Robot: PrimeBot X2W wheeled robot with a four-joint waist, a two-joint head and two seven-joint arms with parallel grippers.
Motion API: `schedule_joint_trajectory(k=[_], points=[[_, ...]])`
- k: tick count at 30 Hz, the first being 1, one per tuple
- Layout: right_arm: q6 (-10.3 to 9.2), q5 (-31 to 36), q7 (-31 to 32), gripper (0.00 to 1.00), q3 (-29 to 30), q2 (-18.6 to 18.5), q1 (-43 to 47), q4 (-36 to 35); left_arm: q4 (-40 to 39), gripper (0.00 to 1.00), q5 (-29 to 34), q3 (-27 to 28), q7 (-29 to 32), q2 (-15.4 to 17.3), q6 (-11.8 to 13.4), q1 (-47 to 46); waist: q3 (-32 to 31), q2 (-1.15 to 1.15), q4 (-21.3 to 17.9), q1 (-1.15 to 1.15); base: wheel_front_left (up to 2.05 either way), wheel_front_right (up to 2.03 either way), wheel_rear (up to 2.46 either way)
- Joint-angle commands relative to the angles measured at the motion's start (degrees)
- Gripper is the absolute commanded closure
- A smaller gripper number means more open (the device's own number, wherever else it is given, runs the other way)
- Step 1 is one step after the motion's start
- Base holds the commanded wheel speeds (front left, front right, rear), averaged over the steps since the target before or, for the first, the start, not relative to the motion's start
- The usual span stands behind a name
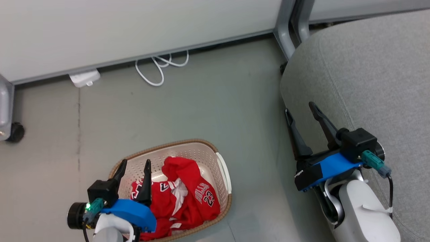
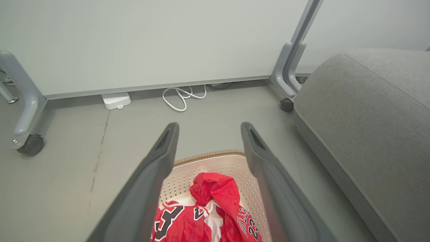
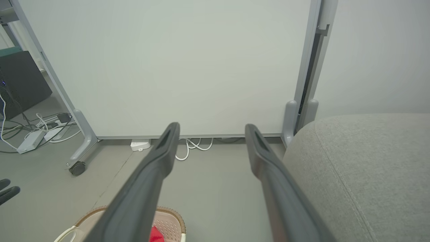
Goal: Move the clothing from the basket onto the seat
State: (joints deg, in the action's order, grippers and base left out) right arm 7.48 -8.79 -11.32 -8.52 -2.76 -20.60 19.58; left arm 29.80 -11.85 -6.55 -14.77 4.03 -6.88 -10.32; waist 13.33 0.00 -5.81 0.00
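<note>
— clothing (image 1: 181, 198): where do you see it?
— heaped inside the basket (image 1: 188, 142), red, "bulls 23" showing.
— and your claws?
— left gripper (image 1: 136, 162) spread wide above the basket, holding nothing; right gripper (image 1: 299, 107) equally wide, well to the basket's right, where the seat (image 1: 369, 84) is.

The grey floor (image 1: 201, 101) carries the basket (image 1: 174, 143) at the near side and the seat (image 1: 369, 67) to the right. Along the partition (image 1: 134, 27) lie a looped white cable (image 1: 162, 75), a white box (image 1: 84, 78) and a black caster (image 1: 16, 131).
</note>
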Motion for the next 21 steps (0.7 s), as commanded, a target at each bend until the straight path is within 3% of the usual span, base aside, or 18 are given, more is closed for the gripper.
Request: schedule_joint_trajectory(k=[1, 10, 21], points=[[0.03, 0.2, -0.1, 0.00, -0.1, -0.2, -1.2, -0.5, 1.2, 0.00, -0.3, -0.5, 0.0, 0.5, -0.3, -2.2, 6.4, 0.00, -2.9, 0.00, 0.00, 0.00, 0.00], [0.03, -0.5, -1.1, 0.00, -2.4, -0.2, -7.4, -5.5, 14.5, 0.00, -4.2, -7.6, 2.2, 2.4, -0.7, -15.6, 20.8, 0.00, -7.0, 0.00, 0.00, 0.00, 0.00], [0.02, -2.5, -2.6, 0.00, -5.3, -0.2, -11.3, -11.2, 24.7, 0.00, -15.2, -15.2, 7.5, 5.2, -0.6, -26.0, 32.6, 0.00, -10.4, 0.00, 0.00, 0.00, 0.00]])
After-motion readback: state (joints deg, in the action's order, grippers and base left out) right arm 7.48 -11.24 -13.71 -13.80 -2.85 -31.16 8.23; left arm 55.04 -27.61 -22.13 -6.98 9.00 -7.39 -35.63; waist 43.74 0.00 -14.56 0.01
